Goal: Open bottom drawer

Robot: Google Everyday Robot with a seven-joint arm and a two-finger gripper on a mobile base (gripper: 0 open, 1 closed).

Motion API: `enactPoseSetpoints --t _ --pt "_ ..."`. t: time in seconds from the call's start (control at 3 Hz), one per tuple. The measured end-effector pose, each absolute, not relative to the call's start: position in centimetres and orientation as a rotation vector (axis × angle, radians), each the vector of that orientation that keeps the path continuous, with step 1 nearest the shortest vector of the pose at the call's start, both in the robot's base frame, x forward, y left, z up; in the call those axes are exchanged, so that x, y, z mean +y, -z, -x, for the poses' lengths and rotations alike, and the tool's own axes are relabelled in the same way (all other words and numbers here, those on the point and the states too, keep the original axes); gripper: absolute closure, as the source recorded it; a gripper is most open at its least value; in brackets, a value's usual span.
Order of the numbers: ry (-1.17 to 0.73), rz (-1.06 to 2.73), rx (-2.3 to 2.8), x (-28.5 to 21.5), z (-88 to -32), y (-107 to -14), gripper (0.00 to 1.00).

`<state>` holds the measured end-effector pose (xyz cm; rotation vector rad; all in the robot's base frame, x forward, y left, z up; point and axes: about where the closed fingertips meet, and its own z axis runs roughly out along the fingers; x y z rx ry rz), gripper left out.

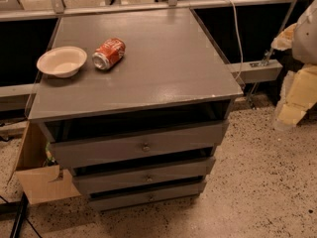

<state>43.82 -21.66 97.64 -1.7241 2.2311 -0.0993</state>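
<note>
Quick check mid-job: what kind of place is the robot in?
Likely a lab or workshop mock-up: grey drawer cabinet on speckled floor, metal framing behind, cardboard box beside it. The tool is in view.

**Bowl (62,61) and soda can (109,53) sit on a grey cabinet top (163,73) above a speckled floor (267,182).**

The white bowl stands upright near the left edge of the cabinet top, in the upper left of the frame. The orange-red soda can lies on its side just to the right of it, not touching. The cabinet stands on the pale floor, and a cardboard box (42,182) rests against its left side at lower left. The gripper (292,100) hangs at the right edge of the frame, over the floor, well apart from the cabinet.
</note>
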Motion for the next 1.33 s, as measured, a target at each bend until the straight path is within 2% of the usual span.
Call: enactPoseSetpoints --t 0.67,1.33 --pt "0.074 1.704 2.223 -21.6 -43.1 -95.5 0.0" --pt "0.036 1.686 2.183 -21.6 -41.9 -88.4 0.0"
